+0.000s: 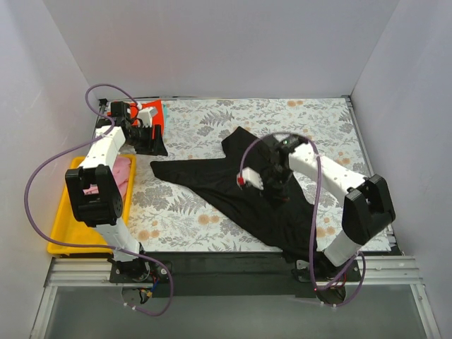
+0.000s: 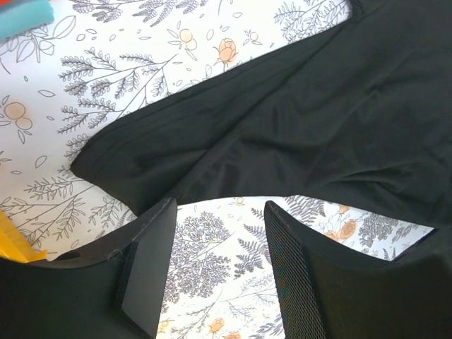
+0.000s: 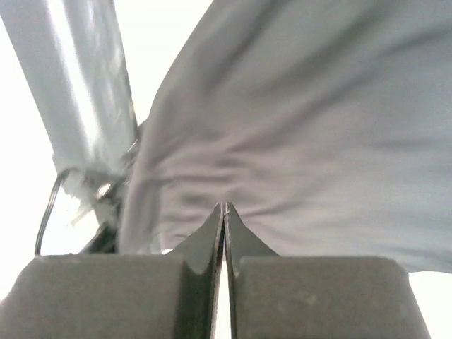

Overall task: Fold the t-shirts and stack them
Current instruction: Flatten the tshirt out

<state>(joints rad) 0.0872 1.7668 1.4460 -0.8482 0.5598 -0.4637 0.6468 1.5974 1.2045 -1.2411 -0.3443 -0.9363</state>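
Overexposure bleaches the right wrist view, so the black t-shirt (image 1: 212, 182) reads pale grey; the right gripper (image 3: 224, 210) is shut on nothing above it. The shirt lies rumpled in a diagonal across the floral table cloth (image 1: 191, 120), its near end hidden behind the right arm (image 1: 332, 176). The left gripper (image 2: 219, 208) hangs with fingers apart over the cloth beside a sleeve; a teal t-shirt (image 2: 25, 18) is cut off at the frame corner.

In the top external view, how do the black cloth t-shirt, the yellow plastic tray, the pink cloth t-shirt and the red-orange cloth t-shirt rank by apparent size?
1. the black cloth t-shirt
2. the yellow plastic tray
3. the pink cloth t-shirt and the red-orange cloth t-shirt: both show small and are partly hidden, so I do not rank them.
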